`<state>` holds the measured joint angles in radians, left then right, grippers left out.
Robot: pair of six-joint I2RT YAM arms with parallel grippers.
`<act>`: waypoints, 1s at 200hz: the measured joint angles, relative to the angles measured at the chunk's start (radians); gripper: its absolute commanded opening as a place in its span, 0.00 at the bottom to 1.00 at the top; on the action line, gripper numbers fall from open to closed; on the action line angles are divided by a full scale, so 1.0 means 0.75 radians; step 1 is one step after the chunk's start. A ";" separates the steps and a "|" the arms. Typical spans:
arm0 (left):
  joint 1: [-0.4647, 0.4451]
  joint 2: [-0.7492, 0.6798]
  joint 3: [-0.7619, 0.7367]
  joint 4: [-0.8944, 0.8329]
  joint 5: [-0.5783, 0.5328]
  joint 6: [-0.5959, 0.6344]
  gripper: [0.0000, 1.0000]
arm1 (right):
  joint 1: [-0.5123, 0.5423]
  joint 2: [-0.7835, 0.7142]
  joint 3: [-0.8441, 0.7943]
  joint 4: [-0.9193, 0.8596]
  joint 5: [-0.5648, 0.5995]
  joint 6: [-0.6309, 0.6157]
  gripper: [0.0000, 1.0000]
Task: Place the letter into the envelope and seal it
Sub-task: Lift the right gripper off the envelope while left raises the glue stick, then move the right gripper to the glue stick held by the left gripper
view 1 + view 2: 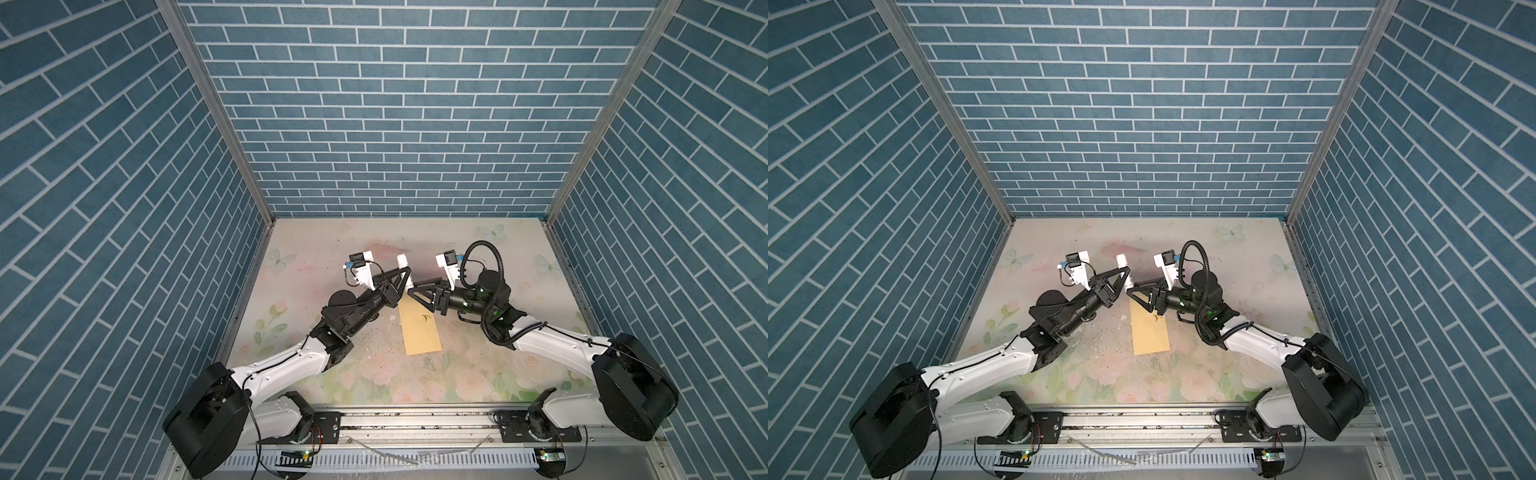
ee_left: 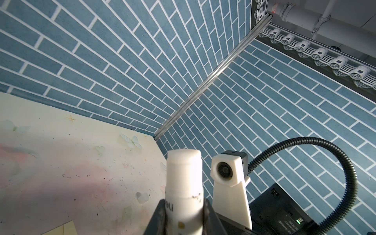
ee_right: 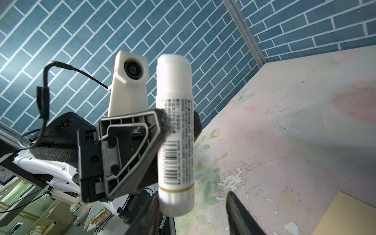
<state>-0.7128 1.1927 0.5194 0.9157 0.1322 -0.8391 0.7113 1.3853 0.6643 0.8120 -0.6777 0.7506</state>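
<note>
Left pincer (image 2: 184,207) clamped on upright glue stick (image 3: 175,114) so right pincer (image 3: 191,197), jaws apart round its lower end, can prob twist it; envelope (image 1: 419,332) flat on desk (image 1: 316,249), nearer; letter not seen

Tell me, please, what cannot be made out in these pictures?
- The letter: in no view; whether it lies inside the envelope cannot be told.
- Envelope's far end and flap: hidden under the left gripper and right gripper in both top views; cut off by the frame edge in both wrist views.
- The small mark on the envelope: too small to read.
- Print on the glue stick: blurred in the right wrist view.
</note>
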 measured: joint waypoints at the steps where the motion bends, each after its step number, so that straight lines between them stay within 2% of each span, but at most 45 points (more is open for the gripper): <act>1: 0.001 0.001 -0.001 0.002 -0.001 -0.001 0.00 | 0.001 0.002 0.001 0.003 0.000 0.004 0.46; 34: 0.003 0.022 -0.007 0.034 0.000 -0.004 0.00 | 0.007 0.064 0.002 0.132 -0.001 0.078 0.39; 66: 0.004 0.030 -0.011 0.036 -0.007 -0.002 0.00 | 0.011 0.115 0.009 0.228 -0.017 0.148 0.26; 101: 0.009 0.031 -0.012 0.044 -0.017 -0.003 0.00 | 0.012 0.138 0.016 0.265 -0.020 0.181 0.10; 136: 0.009 0.031 -0.012 0.043 -0.019 0.008 0.00 | 0.012 0.138 0.016 0.260 -0.017 0.180 0.02; 164: 0.009 0.030 -0.012 0.012 -0.026 0.034 0.00 | 0.017 0.120 0.028 0.168 0.003 0.150 0.00; 200: 0.006 -0.014 -0.012 -0.072 -0.039 0.089 0.00 | 0.049 0.017 0.100 -0.191 0.103 -0.036 0.00</act>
<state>-0.7086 1.1824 0.5106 0.8619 0.1028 -0.7723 0.7479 1.3979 0.7391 0.6689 -0.6006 0.7238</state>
